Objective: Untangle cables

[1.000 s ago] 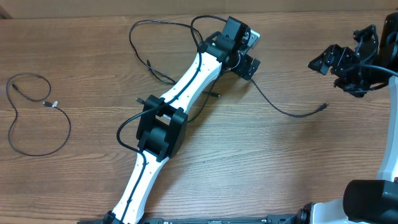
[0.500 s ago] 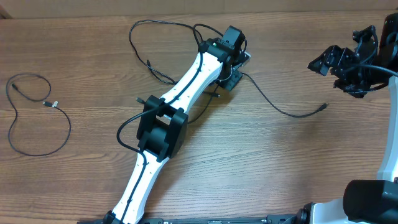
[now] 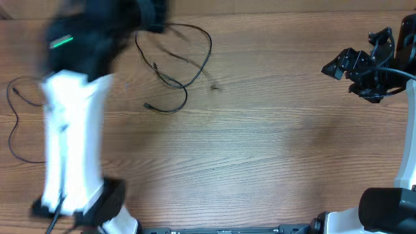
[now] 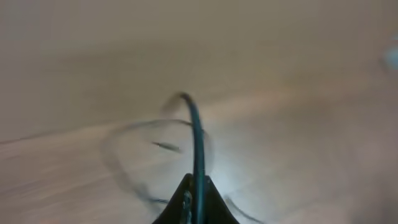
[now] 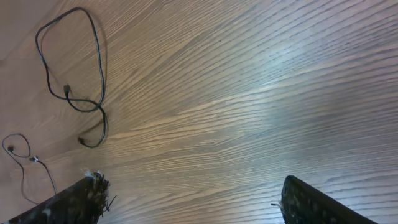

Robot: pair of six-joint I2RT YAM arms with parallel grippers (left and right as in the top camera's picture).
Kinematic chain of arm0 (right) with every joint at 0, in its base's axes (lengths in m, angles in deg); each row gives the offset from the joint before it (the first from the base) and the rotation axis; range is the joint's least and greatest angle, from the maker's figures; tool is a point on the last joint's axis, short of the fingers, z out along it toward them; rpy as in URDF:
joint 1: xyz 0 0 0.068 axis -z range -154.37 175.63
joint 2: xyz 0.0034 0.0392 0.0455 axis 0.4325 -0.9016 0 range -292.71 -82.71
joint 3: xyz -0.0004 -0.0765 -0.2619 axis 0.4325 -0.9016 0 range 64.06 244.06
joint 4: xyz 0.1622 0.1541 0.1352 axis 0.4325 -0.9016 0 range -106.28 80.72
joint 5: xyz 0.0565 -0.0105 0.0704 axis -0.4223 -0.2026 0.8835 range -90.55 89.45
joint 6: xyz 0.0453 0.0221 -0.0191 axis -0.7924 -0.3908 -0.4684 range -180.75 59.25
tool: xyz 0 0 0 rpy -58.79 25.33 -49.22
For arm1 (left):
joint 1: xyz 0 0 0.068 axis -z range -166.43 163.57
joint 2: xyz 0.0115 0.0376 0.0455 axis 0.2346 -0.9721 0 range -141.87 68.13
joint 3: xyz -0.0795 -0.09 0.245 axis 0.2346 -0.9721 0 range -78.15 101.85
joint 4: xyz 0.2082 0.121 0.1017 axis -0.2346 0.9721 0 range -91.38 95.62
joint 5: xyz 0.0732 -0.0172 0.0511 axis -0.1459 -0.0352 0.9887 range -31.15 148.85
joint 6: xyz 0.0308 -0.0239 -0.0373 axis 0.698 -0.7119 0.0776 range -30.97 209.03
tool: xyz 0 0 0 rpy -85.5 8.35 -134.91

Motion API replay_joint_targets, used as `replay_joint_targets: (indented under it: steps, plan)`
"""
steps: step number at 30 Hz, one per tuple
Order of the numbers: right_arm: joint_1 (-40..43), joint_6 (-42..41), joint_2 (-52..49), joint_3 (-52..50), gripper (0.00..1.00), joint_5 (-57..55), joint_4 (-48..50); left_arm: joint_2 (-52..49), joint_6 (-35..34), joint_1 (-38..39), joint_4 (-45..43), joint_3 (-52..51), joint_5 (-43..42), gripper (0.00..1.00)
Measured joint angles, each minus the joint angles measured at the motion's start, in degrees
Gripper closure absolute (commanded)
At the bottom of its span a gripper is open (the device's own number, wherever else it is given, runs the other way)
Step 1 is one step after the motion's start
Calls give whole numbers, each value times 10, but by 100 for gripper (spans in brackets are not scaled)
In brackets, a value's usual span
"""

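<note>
One black cable [image 3: 192,64] lies in loose loops at the back middle of the table, its plug end [image 3: 147,104] toward the front. My left gripper [image 3: 151,14] is a motion blur at the back left. In the left wrist view the left gripper [image 4: 198,188] is shut on another cable [image 4: 196,134], which arches up from the jaws. A third thin cable [image 3: 14,92] lies at the far left, partly hidden by the blurred arm. My right gripper [image 3: 354,55] hovers at the far right, and in its own view it [image 5: 193,190] is open and empty.
The white left arm [image 3: 68,143] stands smeared across the left side of the wooden table [image 3: 260,149]. A small dark speck [image 3: 215,85] lies near the cable loops. The right wrist view shows both cables [image 5: 93,68] on the table far to the left.
My left gripper shut on the cable, and the arm swung fast to the back left. The cable's long right-hand run was lifted away. The right arm stayed still.
</note>
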Motion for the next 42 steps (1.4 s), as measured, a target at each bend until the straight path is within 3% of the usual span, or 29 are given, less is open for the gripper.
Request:
replay_joint_targets:
  steps: [5,12,27,36,40,42]
  plan:
    - [0,0,0,0,12,0,0,78,-11,-126,23,3,2,96]
    - [0,0,0,0,12,0,0,57,-12,-256,27,-9,-11,96]
    - [0,0,0,0,12,0,-2,-130,-12,-318,-28,-19,-11,96]
    - [0,0,0,0,12,0,-2,-205,-12,-321,-7,-20,17,96]
    - [0,0,0,0,12,0,-2,-223,-16,-321,5,-20,20,69]
    - [0,0,0,0,12,0,-2,-228,-17,-321,6,-20,21,62]
